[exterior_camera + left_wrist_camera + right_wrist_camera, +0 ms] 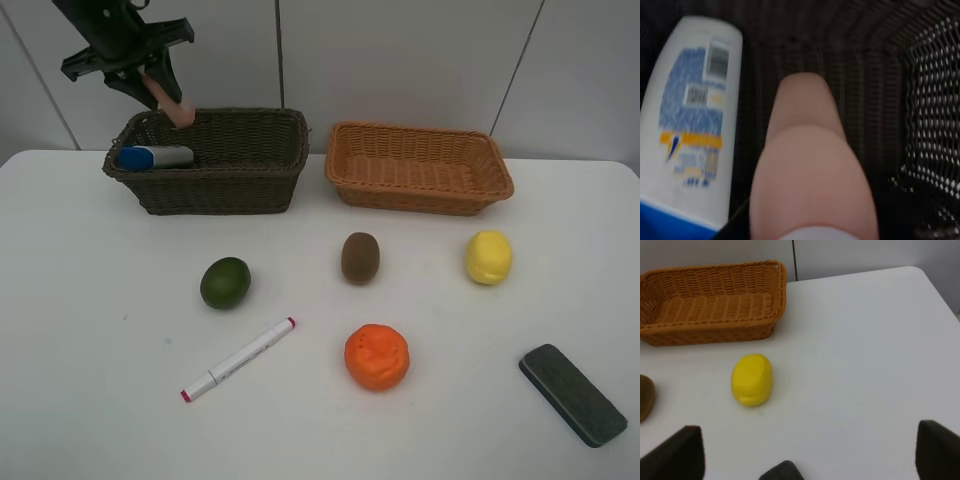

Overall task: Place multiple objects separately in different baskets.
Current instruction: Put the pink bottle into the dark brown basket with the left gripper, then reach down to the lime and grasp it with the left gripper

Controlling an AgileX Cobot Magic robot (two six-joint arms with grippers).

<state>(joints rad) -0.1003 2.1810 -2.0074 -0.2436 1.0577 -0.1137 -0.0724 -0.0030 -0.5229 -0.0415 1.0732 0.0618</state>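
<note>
**Dark brown basket (pixel 220 185), small pink bottle (pixel 176 110) hanging above**

The left gripper (pixel 155 90) is clamping the small pink bottle over the dark brown basket at the table's (pixel 80 300) far-left corner. The right gripper (pixel 805 452) is gaping wide, facing the yellow lemon (pixel 752 379).

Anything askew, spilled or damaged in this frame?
Nothing spilled or broken. The white blue-capped bottle lies on its side at the left end of the dark basket, and the left gripper holds the small pink bottle tilted above that basket.
</note>
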